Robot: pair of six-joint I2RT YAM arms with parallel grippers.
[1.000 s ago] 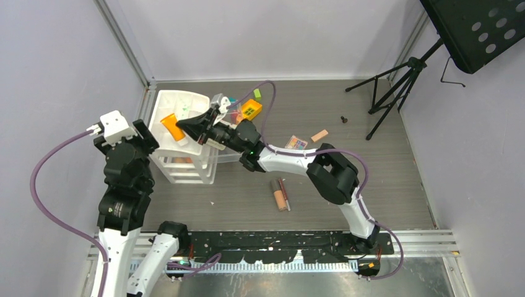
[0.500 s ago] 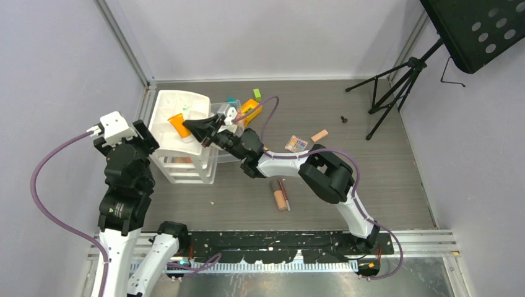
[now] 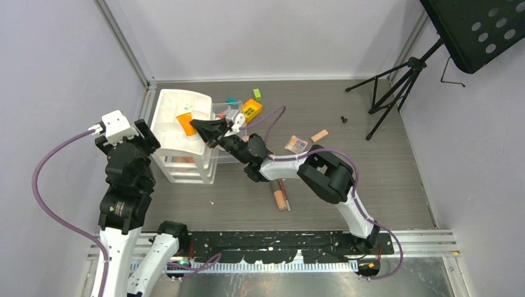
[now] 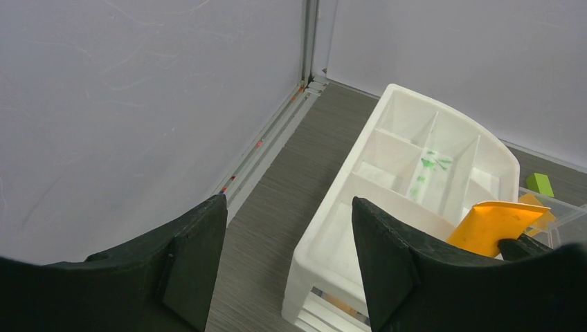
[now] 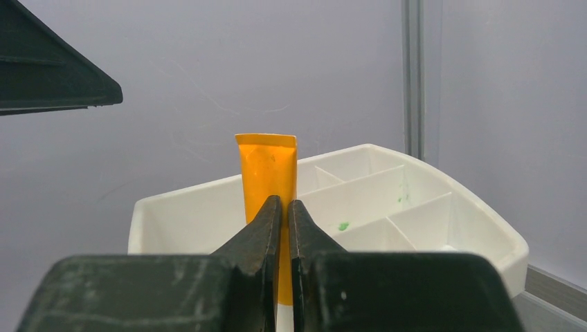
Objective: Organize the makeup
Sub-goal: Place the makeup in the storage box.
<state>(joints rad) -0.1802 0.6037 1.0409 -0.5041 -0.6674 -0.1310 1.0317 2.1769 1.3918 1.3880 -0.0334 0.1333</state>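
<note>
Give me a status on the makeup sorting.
Done: little to see; the white organizer's visible top compartments hold no makeup. In hand: the right claw is shut on the orange tube, above the organizer. Remaining: the beige tube, red pencil and eyeshadow palette lie on the table. The left claw hangs open, holding nothing.

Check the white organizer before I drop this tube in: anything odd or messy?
Yes: green smears stain the floor of the middle compartments of the white organizer, possibly spilled product. No cracks show on it. The orange tube is pinched in the right gripper above it.
</note>
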